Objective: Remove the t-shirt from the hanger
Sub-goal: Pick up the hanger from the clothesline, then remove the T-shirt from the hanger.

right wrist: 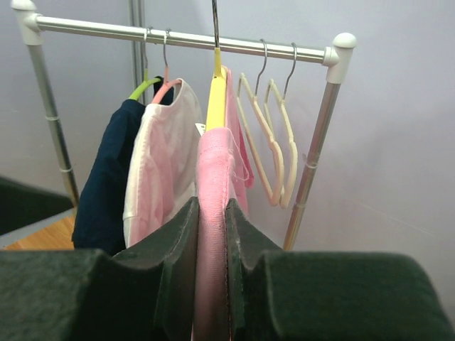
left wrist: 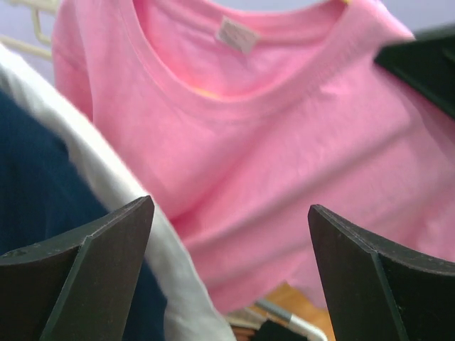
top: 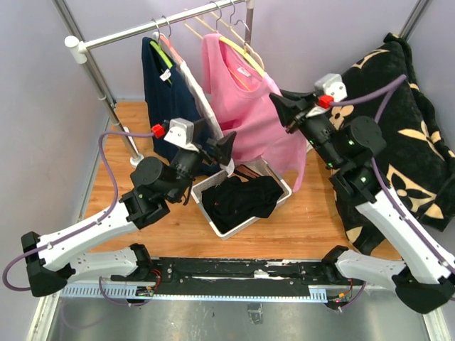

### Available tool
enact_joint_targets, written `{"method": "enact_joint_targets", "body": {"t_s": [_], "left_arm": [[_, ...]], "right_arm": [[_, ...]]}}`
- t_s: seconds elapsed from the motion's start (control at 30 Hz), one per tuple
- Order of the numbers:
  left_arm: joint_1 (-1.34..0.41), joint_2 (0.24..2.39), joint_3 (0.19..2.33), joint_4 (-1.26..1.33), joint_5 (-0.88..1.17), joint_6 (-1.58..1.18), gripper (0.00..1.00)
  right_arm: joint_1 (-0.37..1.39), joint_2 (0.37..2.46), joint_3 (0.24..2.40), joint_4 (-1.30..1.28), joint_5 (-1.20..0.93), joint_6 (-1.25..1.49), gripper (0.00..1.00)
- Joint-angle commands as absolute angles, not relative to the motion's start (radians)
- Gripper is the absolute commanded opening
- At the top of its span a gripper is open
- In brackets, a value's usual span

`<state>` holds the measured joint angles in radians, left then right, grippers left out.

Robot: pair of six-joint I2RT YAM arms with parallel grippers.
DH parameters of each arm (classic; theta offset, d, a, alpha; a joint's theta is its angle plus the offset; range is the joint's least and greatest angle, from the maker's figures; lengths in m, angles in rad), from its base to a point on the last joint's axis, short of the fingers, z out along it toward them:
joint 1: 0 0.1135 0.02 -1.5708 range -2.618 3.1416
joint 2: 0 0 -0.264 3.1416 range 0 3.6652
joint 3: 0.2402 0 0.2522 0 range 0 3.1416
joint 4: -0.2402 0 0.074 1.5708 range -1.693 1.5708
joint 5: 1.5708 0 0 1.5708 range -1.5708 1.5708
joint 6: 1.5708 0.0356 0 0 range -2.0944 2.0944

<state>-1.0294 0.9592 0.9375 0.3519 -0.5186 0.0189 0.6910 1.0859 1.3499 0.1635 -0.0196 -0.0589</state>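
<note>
Nothing here can be read. The pink t-shirt (left wrist: 284,177) has a small pale neck label (left wrist: 237,33) sewn inside the back of its collar, but in the left wrist view it is blurred and whatever is printed on it cannot be made out. The black blanket (top: 426,106) draped at the right carries beige flower and emblem shapes. None of them is clear enough to read as a letter or a brand.

The wooden table (top: 313,220) carries a white bin (top: 207,213) (dark clothes (top: 242,199) inside) and the rack's foot (top: 136,158)
</note>
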Motion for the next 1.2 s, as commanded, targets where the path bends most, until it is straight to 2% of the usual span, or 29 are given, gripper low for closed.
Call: {"method": "enact_joint_targets", "body": {"t_s": [0.0, 0.4, 0.7, 0.87, 1.07, 1.17], "left_arm": [[-0.994, 1.035, 1.063, 0.409, -0.524, 0.092, 0.94], [-0.834, 1.217, 1.320, 0.363, -0.337, 0.056, 0.92], [-0.805, 1.310, 1.390, 0.366, -0.256, 0.014, 0.88], [-0.772, 1.341, 1.395, 0.373, -0.242, -0.018, 0.77], [-0.734, 1.362, 1.405, 0.401, -0.210, -0.036, 0.56], [-0.732, 1.369, 1.415, 0.416, -0.175, -0.031, 0.41]], "right_arm": [[0.711, 0.958, 1.303, 0.323, -0.093, -0.078, 0.01], [0.712, 0.764, 1.149, 0.310, -0.100, -0.072, 0.01], [0.711, 0.700, 1.086, 0.300, -0.095, -0.058, 0.01], [0.712, 0.679, 1.073, 0.289, -0.097, -0.054, 0.01], [0.712, 0.661, 1.063, 0.277, -0.090, -0.053, 0.01], [0.712, 0.654, 1.053, 0.274, -0.079, -0.052, 0.01]]}}
